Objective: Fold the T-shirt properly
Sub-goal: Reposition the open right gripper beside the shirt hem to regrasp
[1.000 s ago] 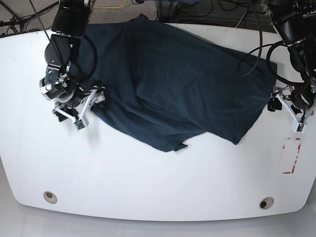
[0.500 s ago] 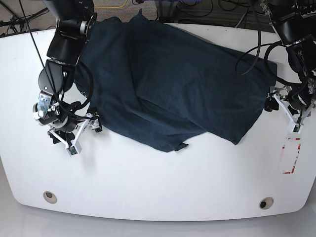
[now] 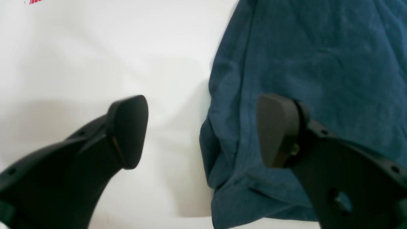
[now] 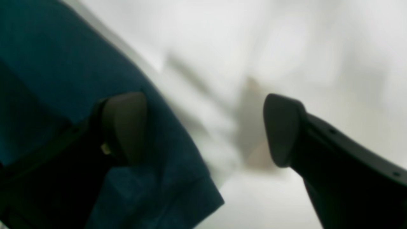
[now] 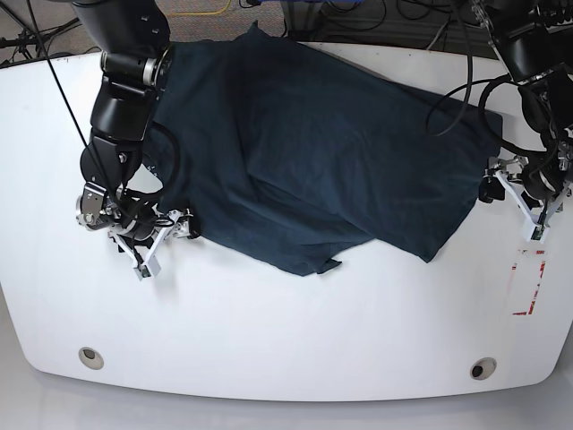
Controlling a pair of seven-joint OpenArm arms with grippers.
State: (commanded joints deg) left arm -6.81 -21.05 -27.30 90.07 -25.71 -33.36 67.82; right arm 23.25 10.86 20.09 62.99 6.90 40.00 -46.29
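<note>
Grippers first, operator: your left gripper (image 3: 203,130) is hanging with its jaws spread wide, one finger over bare table and the other over cloth — nothing is being grasped. Your right gripper (image 4: 203,127) is likewise standing released, one finger over the shirt's edge, the other over the white surface; that view is blurred.

Item 1 — table (image 5: 295,331): white, rounded, filling the base view and carrying everything below.

Item 2 — T-shirt (image 5: 313,143): dark navy, wrinkled, lying spread across the far half of the table between your two arms. Its hem edge (image 3: 219,152) is bunching just under the left gripper, and one corner (image 4: 197,194) is lying beside the right gripper's finger.

Item 3 — red-and-white marking (image 5: 528,282): sitting on the table near your left arm, apart from the shirt.
</note>
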